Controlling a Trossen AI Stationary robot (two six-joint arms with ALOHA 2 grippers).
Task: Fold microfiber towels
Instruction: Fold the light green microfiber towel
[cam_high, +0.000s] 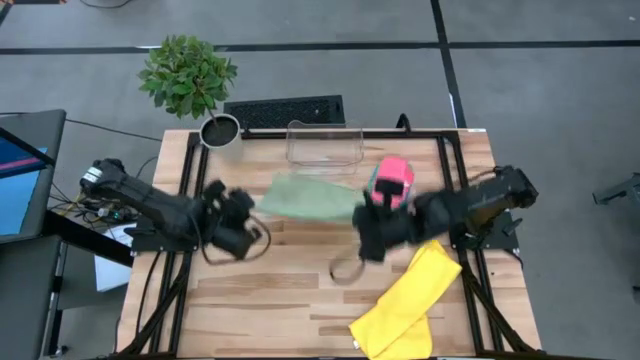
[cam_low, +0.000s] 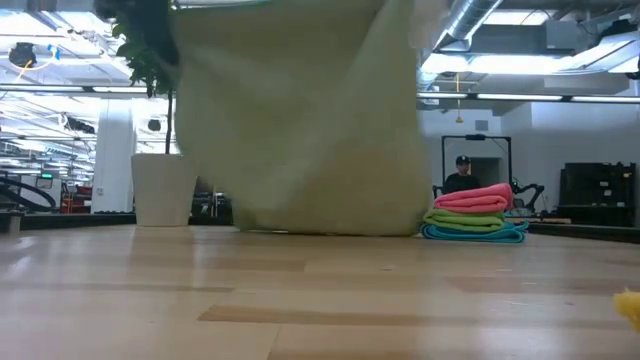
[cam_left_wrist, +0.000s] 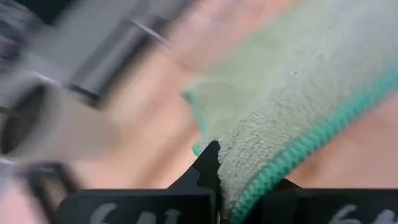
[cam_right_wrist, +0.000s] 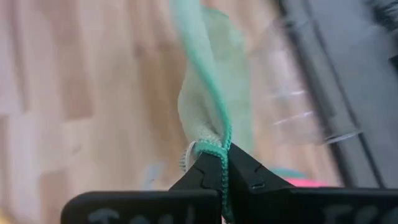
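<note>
Nubby sage cloth towel (cam_left_wrist: 298, 93), pale wood table (cam_high: 300, 290)

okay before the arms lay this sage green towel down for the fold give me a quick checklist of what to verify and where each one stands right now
1. Left gripper shut on the pale sage towel: ok.
2. Right gripper shut on the towel's teal-stitched edge: ok.
3. Towel lifted and hanging between both arms: ok.
4. Towel's lower edge clear of the table: cannot tell.
5. Folded stack of pink, green and blue towels beside the drop area: ok.
6. Yellow towel away from the hanging one: ok.
</note>
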